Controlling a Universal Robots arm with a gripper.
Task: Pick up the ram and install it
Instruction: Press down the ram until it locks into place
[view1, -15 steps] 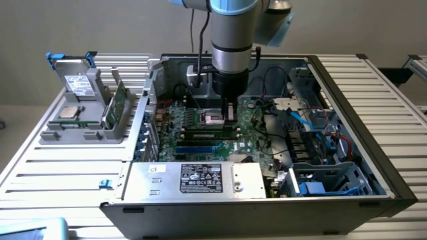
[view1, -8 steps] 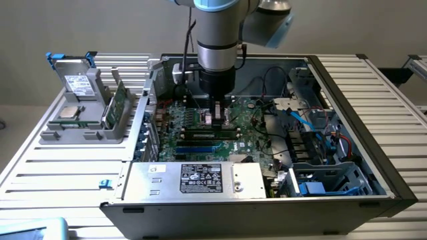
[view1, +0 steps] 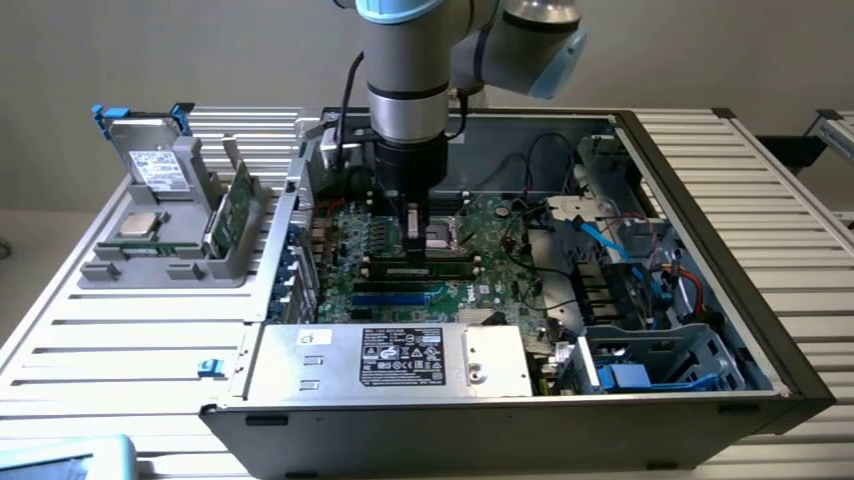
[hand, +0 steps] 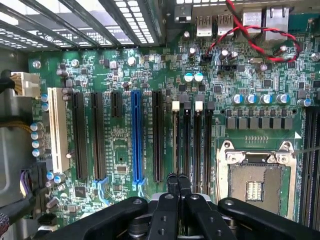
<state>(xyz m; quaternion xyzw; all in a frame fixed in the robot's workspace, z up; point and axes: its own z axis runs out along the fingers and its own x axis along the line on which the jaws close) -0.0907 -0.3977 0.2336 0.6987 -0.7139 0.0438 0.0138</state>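
Gripper (view1: 416, 232) low inside open computer case (view1: 694, 180), over motherboard (hand: 125, 75); fingers (hand: 172, 184) closed, empty. Ram (view1: 423, 267) stands upright in black slot just below gripper. Second green stick (view1: 238, 212) upright in grey holder (view1: 160, 265) on tabletop (view1: 107, 340).

No word, brand or number could be made out anywhere in either view. In the exterior view a black label (view1: 404, 357) with rows of white print and small certification-style marks sat on the silver power supply box (view1: 395, 360) at the near side of the computer case, but its characters stayed illegible. A small white sticker (view1: 315, 337) lay near that box's left corner, its marks unreadable. On the grey stand at the exterior view's left, a grey drive (view1: 162, 168) carried a white label (view1: 163, 172) with print too fine to read. The fine white markings on the green motherboard (hand: 120, 145) in the wrist view could not be read either.
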